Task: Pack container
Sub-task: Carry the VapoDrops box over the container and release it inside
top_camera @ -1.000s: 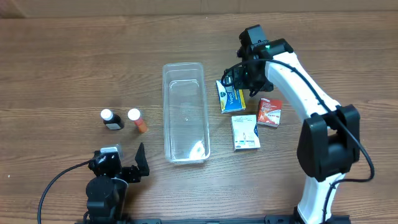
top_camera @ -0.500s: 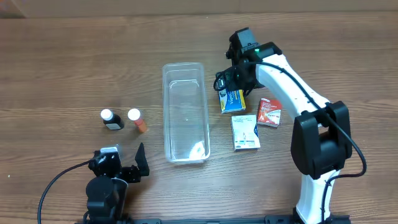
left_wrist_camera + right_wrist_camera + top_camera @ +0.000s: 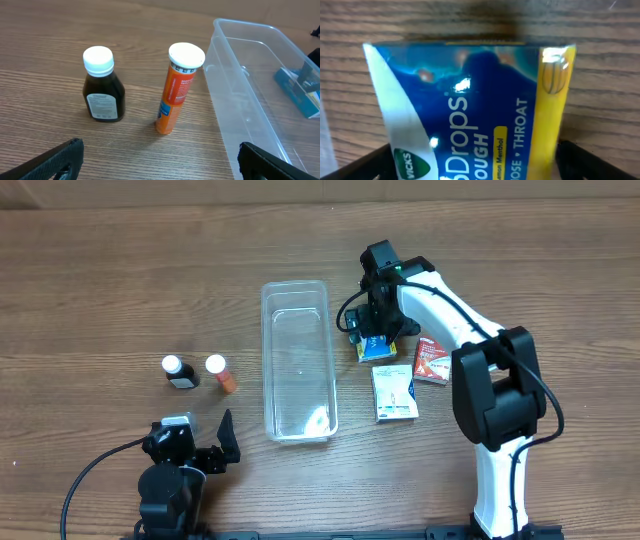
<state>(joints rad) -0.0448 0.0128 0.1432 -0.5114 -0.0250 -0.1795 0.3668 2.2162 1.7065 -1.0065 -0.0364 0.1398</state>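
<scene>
The clear container (image 3: 298,285) lies lengthwise in the middle of the table; it also shows at the right of the left wrist view (image 3: 235,100), with nothing inside. My right gripper (image 3: 374,328) is down over a blue cough-drops box (image 3: 377,349) just right of the container. In the right wrist view the box (image 3: 470,105) fills the frame and my open fingers (image 3: 475,162) straddle its two sides. My left gripper (image 3: 208,450) is open and empty near the front edge, its fingers low in its wrist view (image 3: 160,160).
A dark bottle with a white cap (image 3: 180,372) (image 3: 102,85) and an orange tube (image 3: 221,373) (image 3: 177,90) stand left of the container. A white box (image 3: 394,392) and a red-and-white box (image 3: 433,360) lie right of it.
My right gripper has moved left and down from above the boxes onto the blue cough-drops box. The left arm has not moved.
</scene>
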